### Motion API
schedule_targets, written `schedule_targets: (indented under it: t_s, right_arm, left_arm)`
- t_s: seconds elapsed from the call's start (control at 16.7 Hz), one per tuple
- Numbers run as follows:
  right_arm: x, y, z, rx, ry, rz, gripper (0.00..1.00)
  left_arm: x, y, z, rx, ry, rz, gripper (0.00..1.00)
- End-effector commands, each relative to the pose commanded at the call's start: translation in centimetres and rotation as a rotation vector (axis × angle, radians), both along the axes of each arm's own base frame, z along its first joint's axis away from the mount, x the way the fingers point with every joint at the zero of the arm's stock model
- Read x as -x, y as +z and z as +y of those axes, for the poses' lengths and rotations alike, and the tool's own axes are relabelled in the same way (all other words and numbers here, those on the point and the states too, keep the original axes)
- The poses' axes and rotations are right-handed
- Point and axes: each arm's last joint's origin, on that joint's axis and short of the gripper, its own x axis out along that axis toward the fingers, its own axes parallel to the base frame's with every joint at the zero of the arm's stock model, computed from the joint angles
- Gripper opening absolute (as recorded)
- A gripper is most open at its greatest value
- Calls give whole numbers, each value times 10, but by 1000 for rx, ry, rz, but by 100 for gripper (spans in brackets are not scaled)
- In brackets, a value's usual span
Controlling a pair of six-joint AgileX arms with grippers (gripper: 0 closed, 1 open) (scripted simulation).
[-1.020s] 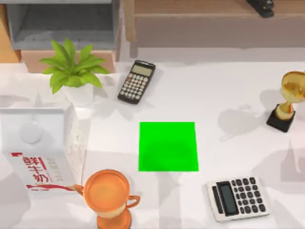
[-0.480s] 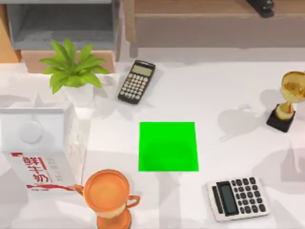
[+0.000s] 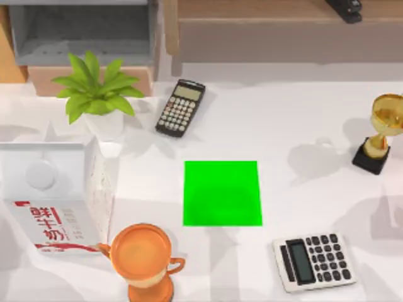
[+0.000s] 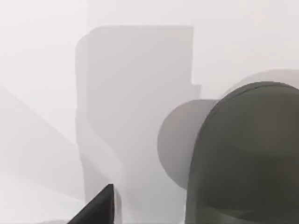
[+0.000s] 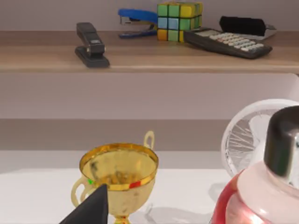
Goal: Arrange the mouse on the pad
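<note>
Little of our own body is in sight. From the left wrist camera, we see our left gripper as a single wedge, near black and matte, with straight edges narrowing to a sharp point and one flat face a shade lighter than the other. From the right wrist camera, our right gripper looks the same: a dark, plain, sharp-cornered wedge with a smooth surface. We can make out no screws, cables or markings on either piece.
</note>
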Motion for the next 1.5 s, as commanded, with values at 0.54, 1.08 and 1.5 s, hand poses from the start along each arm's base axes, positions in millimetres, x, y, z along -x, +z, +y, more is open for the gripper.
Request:
schedule_targets:
  t_s: [0.54,1.08,1.5]
  right_arm:
    - [0,0,0,0,0,0,100]
    - [0,0,0,0,0,0,100]
    - [0,0,0,0,0,0,100]
  left_arm:
    - [1,-8,-1,2,0,3,77]
    - [1,-8,-1,2,0,3,10]
    - [1,-8,-1,2,0,3,0]
